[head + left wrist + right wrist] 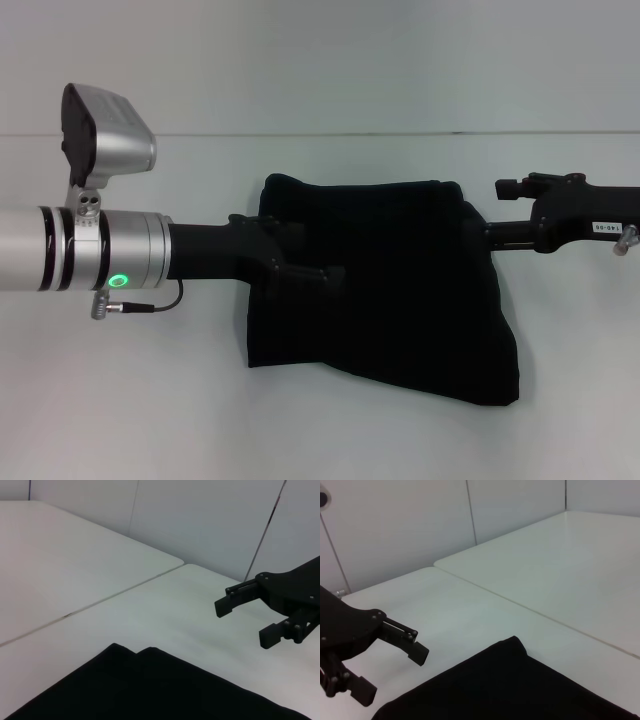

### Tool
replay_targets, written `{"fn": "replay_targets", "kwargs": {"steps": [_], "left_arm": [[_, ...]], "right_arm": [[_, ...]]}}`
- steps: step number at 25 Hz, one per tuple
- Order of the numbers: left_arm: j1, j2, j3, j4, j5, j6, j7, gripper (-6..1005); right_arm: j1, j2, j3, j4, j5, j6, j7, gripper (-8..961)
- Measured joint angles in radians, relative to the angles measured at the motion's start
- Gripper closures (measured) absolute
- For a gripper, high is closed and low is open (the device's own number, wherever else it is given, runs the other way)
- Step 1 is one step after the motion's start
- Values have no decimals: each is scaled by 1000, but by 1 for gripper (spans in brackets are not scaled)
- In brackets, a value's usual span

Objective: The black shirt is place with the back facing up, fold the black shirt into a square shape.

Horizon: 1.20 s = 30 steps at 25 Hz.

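Watching both tools, left tool (pixel 385 667) and right tool (pixel 250 622), hang released beside the folded black shirt (pixel 390 290) mid-frame, I fear a clumsy regrasp would drag its layers askew.

A white table (pixel 330 430) is observed, made up of two tops butted together; a thin seam (pixel 100 600) is seen running between them. Pale wall panels (pixel 410 520), divided by vertical joints, are noted behind the table's far edge.

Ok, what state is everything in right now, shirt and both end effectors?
black shirt: folded into a rough rectangle, lying on the table
left end effector: open, empty, over the shirt's left side
right end effector: open, empty, at the shirt's right edge
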Motion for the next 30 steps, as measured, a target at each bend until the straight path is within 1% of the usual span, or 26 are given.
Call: {"fn": "replay_targets", "kwargs": {"steps": [9, 30], "left_arm": [[1, -1, 0, -13, 7, 0, -1, 48], [3, 0, 0, -24, 8, 0, -1, 48]], "right_arm": [[1, 7, -3, 0, -3, 0, 0, 38], [2, 13, -6, 2, -22, 0, 11, 38]]}}
